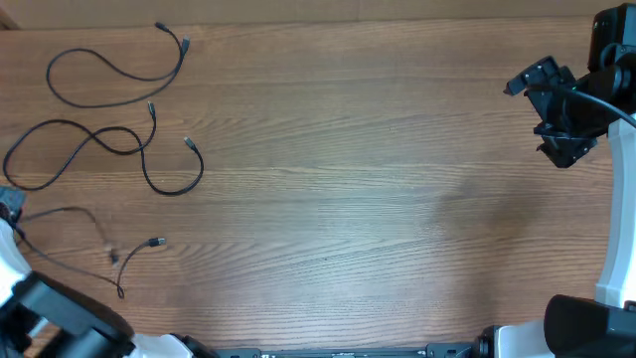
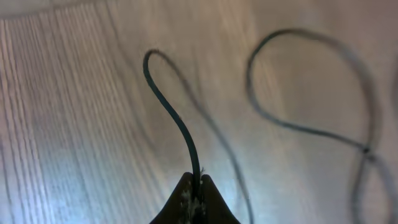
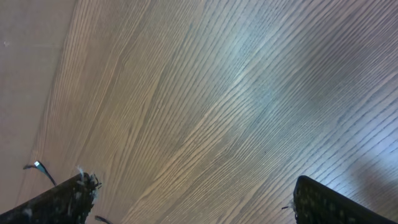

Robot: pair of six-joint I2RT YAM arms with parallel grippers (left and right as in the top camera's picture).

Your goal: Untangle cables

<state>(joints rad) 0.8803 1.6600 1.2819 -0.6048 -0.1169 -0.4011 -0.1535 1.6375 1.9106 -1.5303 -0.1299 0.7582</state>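
Note:
Three thin black cables lie apart on the left of the wooden table. The far one (image 1: 109,75) forms an open loop. The middle one (image 1: 99,144) snakes in an S. The near one (image 1: 75,221) runs from the table's left edge to a plug (image 1: 156,242). My left gripper (image 1: 8,204) sits at that left edge. In the left wrist view it (image 2: 196,185) is shut on the near cable (image 2: 173,115), which arcs up from the fingertips; another cable (image 2: 311,81) loops to the right. My right gripper (image 1: 547,114) hangs open at the far right with nothing between its fingers (image 3: 62,199).
The wooden table (image 1: 378,199) stretches between the two arms. The right arm's white link and black base (image 1: 596,318) stand at the right edge. A cable end (image 3: 38,167) shows by the right gripper's left finger in the right wrist view.

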